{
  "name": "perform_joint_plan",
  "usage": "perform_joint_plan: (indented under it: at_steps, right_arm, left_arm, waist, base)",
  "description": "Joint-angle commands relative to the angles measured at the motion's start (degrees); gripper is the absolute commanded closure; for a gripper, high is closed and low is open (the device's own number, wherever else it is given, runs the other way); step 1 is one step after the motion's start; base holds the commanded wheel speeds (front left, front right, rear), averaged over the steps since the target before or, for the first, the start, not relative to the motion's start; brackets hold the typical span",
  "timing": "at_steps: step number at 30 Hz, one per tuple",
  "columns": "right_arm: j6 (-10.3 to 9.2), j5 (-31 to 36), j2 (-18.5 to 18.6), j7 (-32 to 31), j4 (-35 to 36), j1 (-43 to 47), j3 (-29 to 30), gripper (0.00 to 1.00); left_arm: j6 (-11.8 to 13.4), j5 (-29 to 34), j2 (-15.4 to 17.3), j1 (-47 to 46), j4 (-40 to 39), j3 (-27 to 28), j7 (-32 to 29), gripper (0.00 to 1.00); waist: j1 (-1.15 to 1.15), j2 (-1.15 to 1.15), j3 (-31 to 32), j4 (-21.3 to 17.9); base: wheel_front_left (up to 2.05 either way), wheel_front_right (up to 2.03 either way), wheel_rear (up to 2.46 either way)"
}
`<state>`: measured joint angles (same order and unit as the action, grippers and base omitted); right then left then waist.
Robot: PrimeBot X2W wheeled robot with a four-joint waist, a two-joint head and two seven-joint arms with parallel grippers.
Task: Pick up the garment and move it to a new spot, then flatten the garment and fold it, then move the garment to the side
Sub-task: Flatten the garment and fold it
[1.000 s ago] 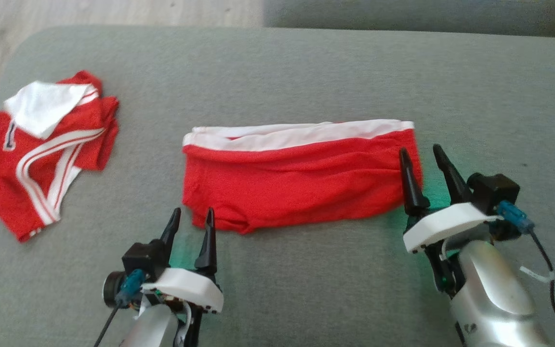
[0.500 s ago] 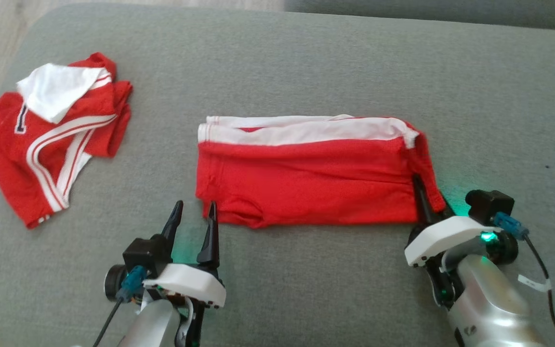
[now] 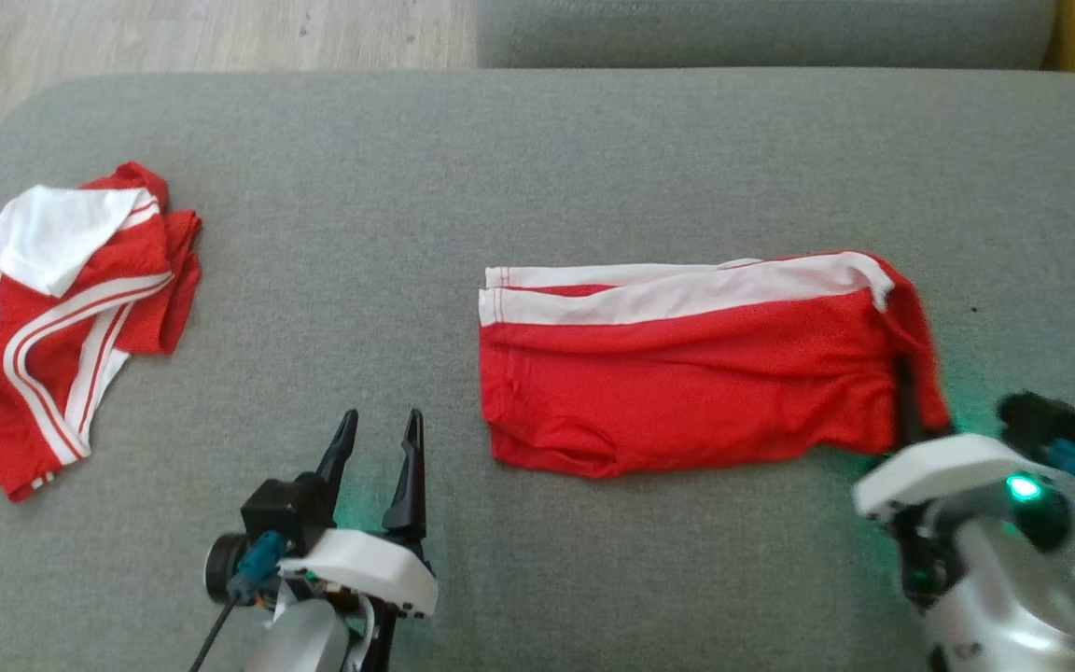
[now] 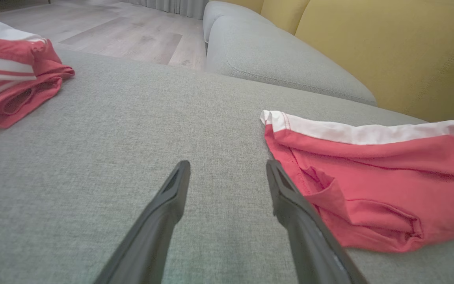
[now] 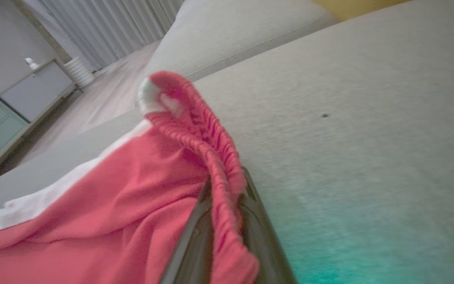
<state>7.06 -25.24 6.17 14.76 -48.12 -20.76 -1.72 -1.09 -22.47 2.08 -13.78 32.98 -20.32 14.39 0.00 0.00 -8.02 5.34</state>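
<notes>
Garment: red shorts [image 3: 687,373] lying on the sofa cushion [image 3: 593,159], long axis running left-right.
Right fingers [image 5: 193,244]: clamping its right-end waistband.
Left fingers [image 3: 409,467]: hovering spread, empty, near its left end.

One high view, two low, over a sofa seat [image 3: 593,140]
Head camera looks steeply down; left wrist camera skims low toward the yellow backrest [image 4: 388,51]; right wrist camera sits tight against the red shorts [image 5: 112,205]; all three share them.
</notes>
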Motion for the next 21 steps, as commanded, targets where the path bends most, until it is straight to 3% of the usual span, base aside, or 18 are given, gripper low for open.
perform_joint_plan:
  at_steps: [1, 6, 10, 17, 18, 19, 21]
  right_arm:
    - [0.43, -2.43, -1.08, -0.44, 3.15, -2.68, -4.62, 1.0]
    - [0.43, -9.91, -2.31, -2.66, 11.27, -3.03, -15.45, 1.0]
    - [0.43, -12.19, -2.51, -3.81, 16.02, -3.54, -22.61, 1.0]
    - [0.43, -10.75, -2.97, -4.92, 12.8, -6.82, -28.83, 1.0]
    - [0.43, -10.35, -3.04, -4.75, 11.59, -7.23, -29.17, 0.58]
    - [0.43, -10.27, -3.12, -4.44, 10.78, -7.61, -29.72, 0.0]
    - [0.43, -10.65, -3.22, -3.97, 9.79, -8.18, -31.32, 0.0]
  left_arm:
    - [-0.12, -0.46, 0.8, -0.27, -1.04, 1.34, 0.61, 0.0]
    - [-0.41, -1.42, 0.8, -0.12, -0.79, -0.39, 0.61, 0.0]
    - [-0.17, -2.23, 0.8, -0.14, -0.74, -1.9, 0.61, 0.0]
    - [0.13, -2.95, 0.8, -0.27, -0.52, -3.36, 0.61, 0.0]
    - [0.15, -3.07, 0.8, -0.31, -0.46, -3.57, 0.61, 0.0]
    - [0.21, -3.2, 0.8, -0.34, -0.37, -3.76, 0.61, 0.0]
    - [0.33, -3.42, 0.8, -0.43, -0.26, -3.83, 0.61, 0.0]
  waist:
    - [0.0, 0.0, 0.54, -0.2]
    - [0.0, 0.0, 1.25, 1.22]
    - [0.0, 0.0, 1.65, 3.92]
    - [0.0, 0.0, 0.73, 9.75]
    - [0.0, 0.0, 0.55, 10.47]
    - [0.0, 0.0, 0.36, 11.02]
    - [0.0, 0.0, 0.02, 11.63]
  base:
    - [0.0, 0.0, 0.0]
    - [0.0, 0.0, 0.0]
    - [0.0, 0.0, 0.0]
    - [0.0, 0.0, 0.0]
    - [0.0, 0.0, 0.0]
    - [0.0, 0.0, 0.0]
    - [0.0, 0.0, 0.0]
